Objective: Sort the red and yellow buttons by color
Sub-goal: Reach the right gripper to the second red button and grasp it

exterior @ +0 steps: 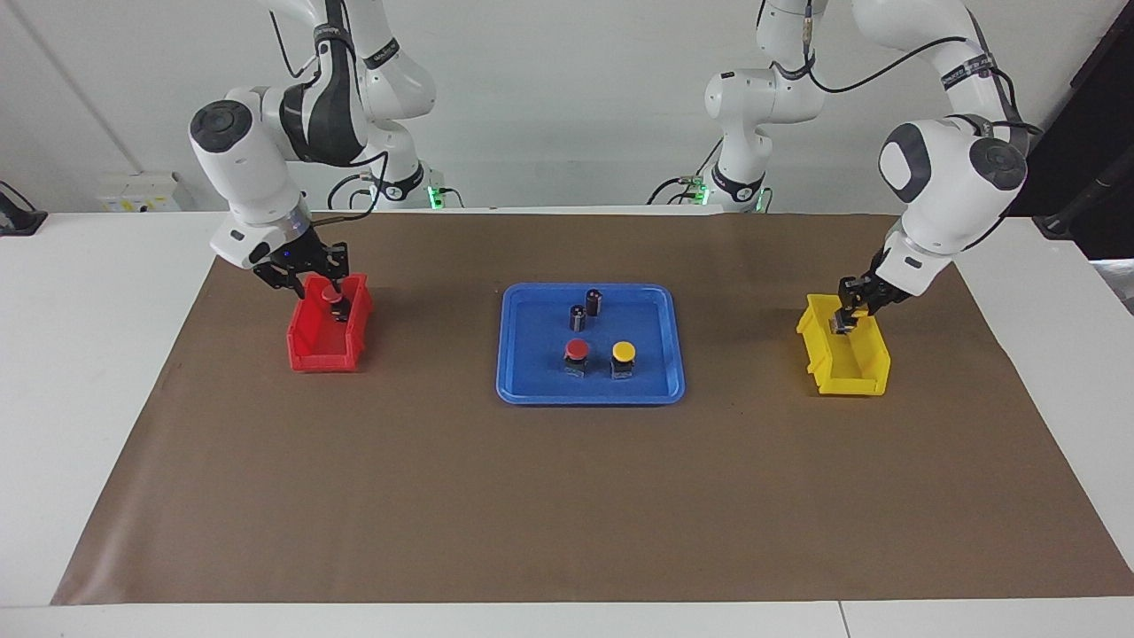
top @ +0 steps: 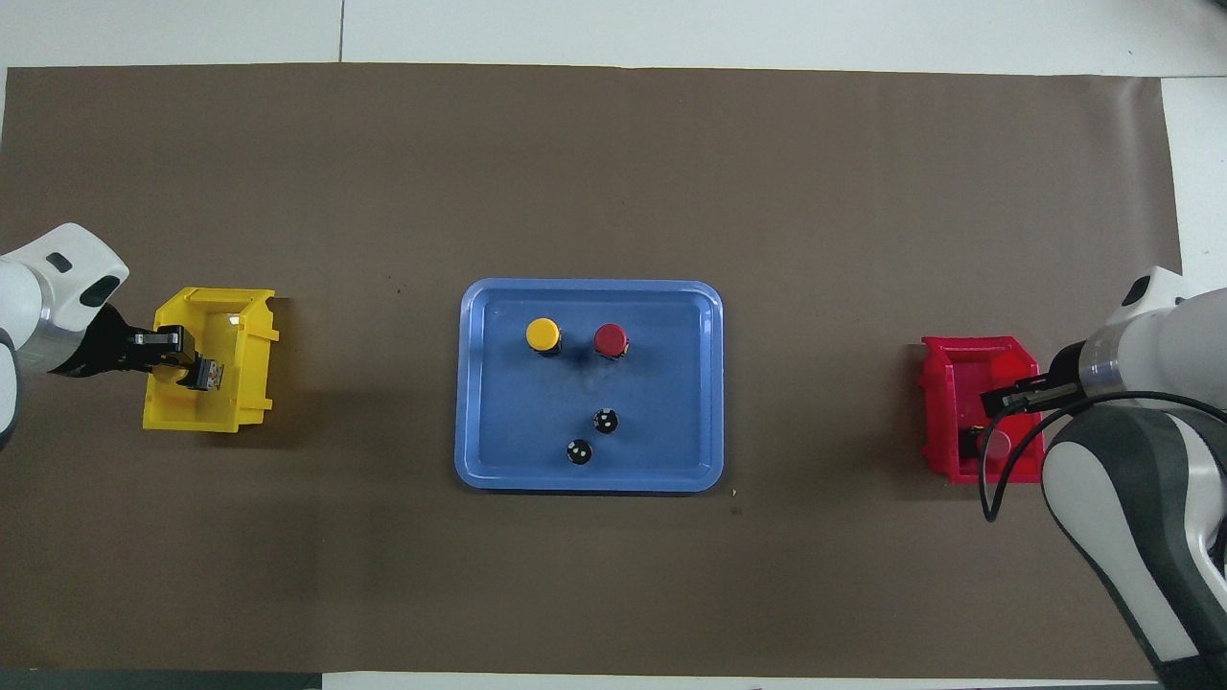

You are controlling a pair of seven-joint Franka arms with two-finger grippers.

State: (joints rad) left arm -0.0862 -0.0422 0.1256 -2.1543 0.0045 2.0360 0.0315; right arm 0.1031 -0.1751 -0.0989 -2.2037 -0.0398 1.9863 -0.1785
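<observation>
The right gripper (exterior: 323,285) hung over the end of the red bin (exterior: 306,354) nearer the robots, at the right arm's end of the counter (exterior: 89,372). A red button (exterior: 335,299) lay directly beneath it in that bin, apparently between the fingers; these were apart. The left gripper (exterior: 846,312) reached into the yellow bin (exterior: 864,377) at the left arm's end, its fingers together on a button body (top: 208,375) whose cap was hidden.

Between the two grippers, on the brown mat (exterior: 567,496), sat a blue tray (exterior: 523,390). In its part nearer the robots stood two small dark cylinders (exterior: 586,307), close together. Farther from the robots, side by side in the tray, stood a second red button (exterior: 577,356), on the right gripper's side, and a yellow button (exterior: 624,358), on the left gripper's side; both stood upright and well apart from either gripper.
</observation>
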